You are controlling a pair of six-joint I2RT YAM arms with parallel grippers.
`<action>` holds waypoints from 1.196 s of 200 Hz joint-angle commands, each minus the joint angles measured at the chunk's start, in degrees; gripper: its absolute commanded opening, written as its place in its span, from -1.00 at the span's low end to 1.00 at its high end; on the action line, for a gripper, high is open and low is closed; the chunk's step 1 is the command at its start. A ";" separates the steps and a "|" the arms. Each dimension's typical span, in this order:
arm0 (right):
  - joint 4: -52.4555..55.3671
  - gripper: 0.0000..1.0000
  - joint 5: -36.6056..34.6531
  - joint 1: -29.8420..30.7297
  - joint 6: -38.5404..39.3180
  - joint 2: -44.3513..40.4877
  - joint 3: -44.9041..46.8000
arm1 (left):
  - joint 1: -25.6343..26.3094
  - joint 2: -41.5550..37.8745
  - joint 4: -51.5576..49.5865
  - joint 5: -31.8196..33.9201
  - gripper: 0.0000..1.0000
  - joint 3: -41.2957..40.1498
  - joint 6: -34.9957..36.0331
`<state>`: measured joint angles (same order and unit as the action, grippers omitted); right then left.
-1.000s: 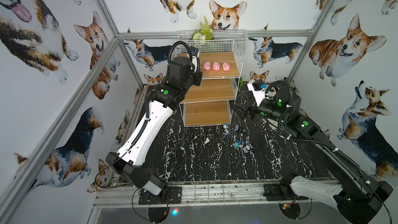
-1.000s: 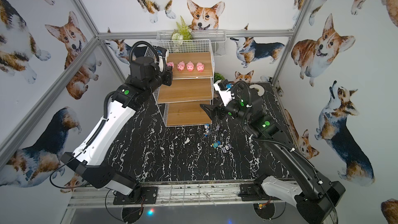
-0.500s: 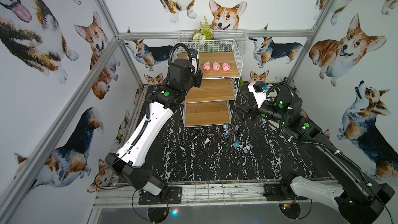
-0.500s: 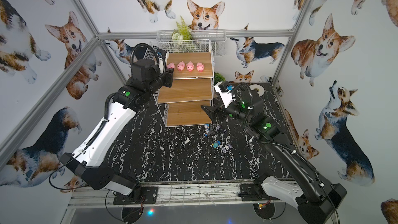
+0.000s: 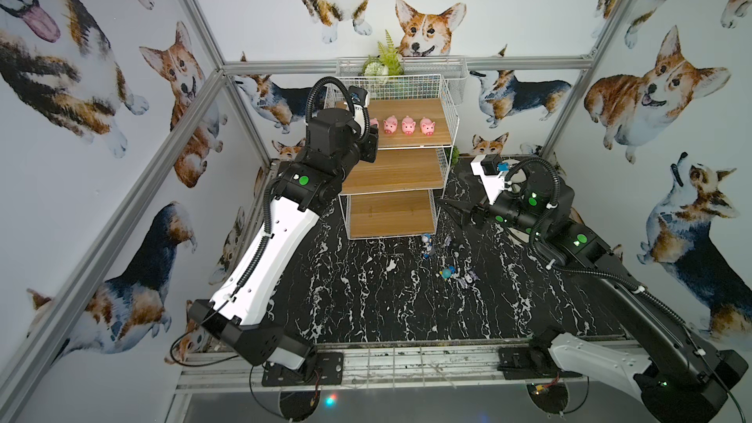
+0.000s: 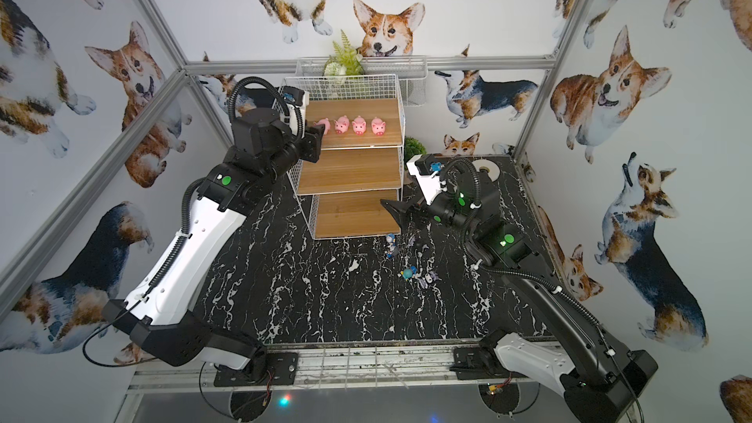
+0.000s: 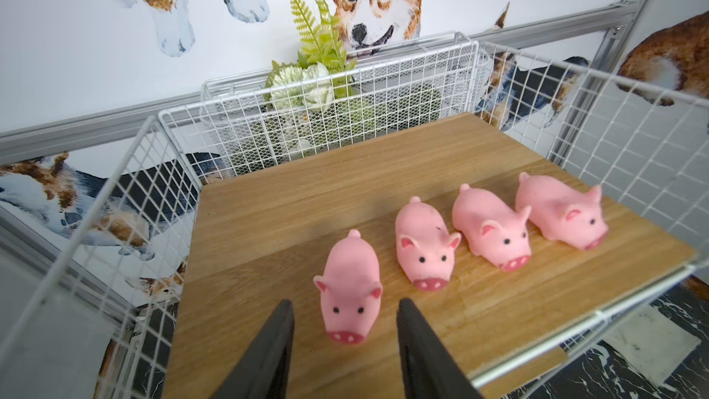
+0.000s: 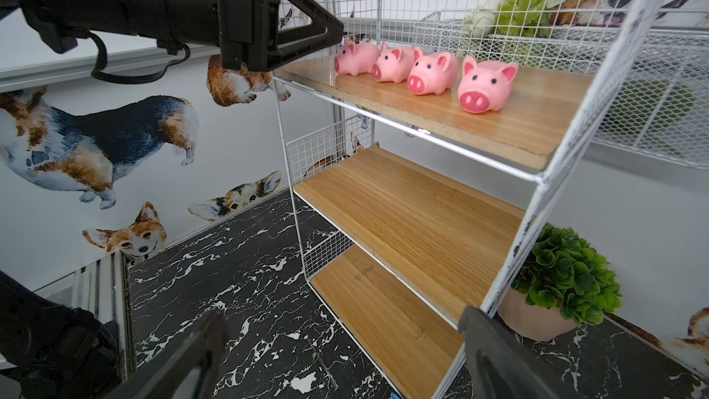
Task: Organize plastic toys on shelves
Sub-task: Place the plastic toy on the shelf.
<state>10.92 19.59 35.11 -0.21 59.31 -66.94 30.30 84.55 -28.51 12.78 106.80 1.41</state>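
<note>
Four pink pigs stand in a row on the top shelf (image 7: 268,216), snouts toward the front edge. My left gripper (image 7: 345,303) is open at the row's left end. Its fingers (image 7: 282,324) flank the snout of the nearest pig (image 7: 349,282) with a gap on each side. In a top view three pigs (image 5: 408,125) show fully and the left gripper (image 5: 372,142) partly hides the fourth. My right gripper (image 8: 343,318) is open and empty, raised in front of the rack's right side. The middle shelf (image 5: 394,170) is bare. Several small blue-grey and purple figures (image 5: 447,273) lie on the black table.
A white wire basket (image 5: 455,75) with a fern hangs behind the rack. A potted green plant (image 8: 564,274) stands at the rack's right foot. A white tape roll (image 6: 486,170) lies behind the right arm. The black marble table (image 5: 366,299) stretches toward the front rail.
My left gripper has opened and let go of the leftmost pig, which now stands free on the top shelf. The right arm has barely moved.
</note>
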 commanded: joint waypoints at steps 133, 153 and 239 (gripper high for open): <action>-2.06 0.99 -0.70 -0.01 0.58 -1.09 1.81 | -0.16 3.27 -8.01 4.48 -0.38 4.30 2.27; -2.22 0.99 -0.78 0.01 0.61 -1.19 1.97 | -0.16 3.99 -8.75 3.37 -0.38 4.86 2.02; -2.20 0.99 -0.87 -0.01 0.62 -1.48 2.07 | -0.07 5.44 -8.67 1.02 -0.38 6.57 1.31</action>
<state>10.66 18.70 35.11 -0.23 57.98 -64.88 30.30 89.58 -36.75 14.98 112.60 2.76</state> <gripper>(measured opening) 0.996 0.312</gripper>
